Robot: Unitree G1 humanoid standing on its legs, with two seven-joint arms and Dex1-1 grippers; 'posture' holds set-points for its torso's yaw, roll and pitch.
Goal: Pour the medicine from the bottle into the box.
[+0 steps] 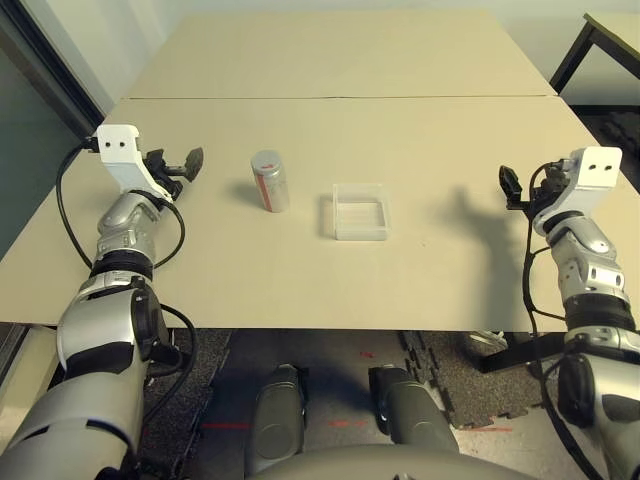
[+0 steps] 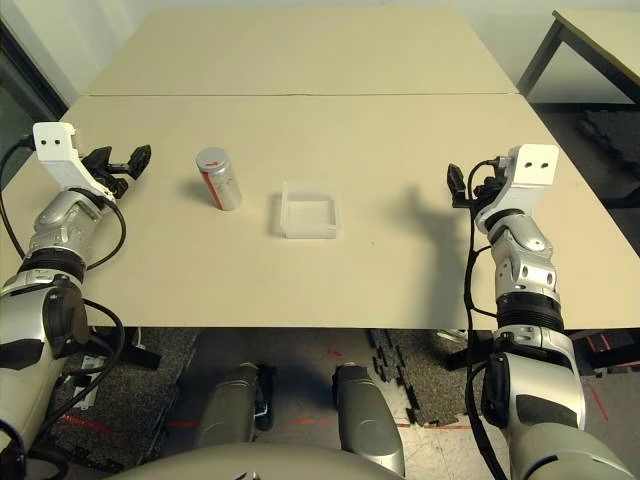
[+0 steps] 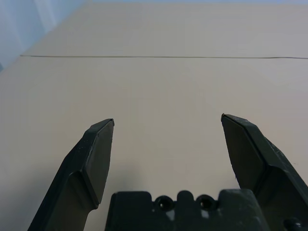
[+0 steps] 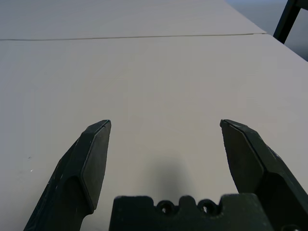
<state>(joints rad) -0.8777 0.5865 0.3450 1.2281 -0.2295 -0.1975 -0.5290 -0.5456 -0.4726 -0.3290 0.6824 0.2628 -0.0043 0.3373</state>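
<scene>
The bottle [image 1: 269, 181] stands upright on the table, left of centre; it is grey-silver with a red and white label and its round grey cap on. To its right lies the box [image 1: 359, 211], shallow, square and of clear plastic. The medicine is hidden. My left gripper [image 1: 187, 162] hovers left of the bottle, open, with nothing between its fingers [image 3: 96, 154]. My right gripper [image 1: 511, 185] hangs far right of the box, open and holding nothing, its fingers [image 4: 94, 154] spread wide over bare table.
The tan table [image 1: 330, 120] has a seam line running across its far half. A second table's dark leg [image 1: 570, 55] stands at the far right. Black floor mats [image 1: 450, 370] lie below the table's near edge.
</scene>
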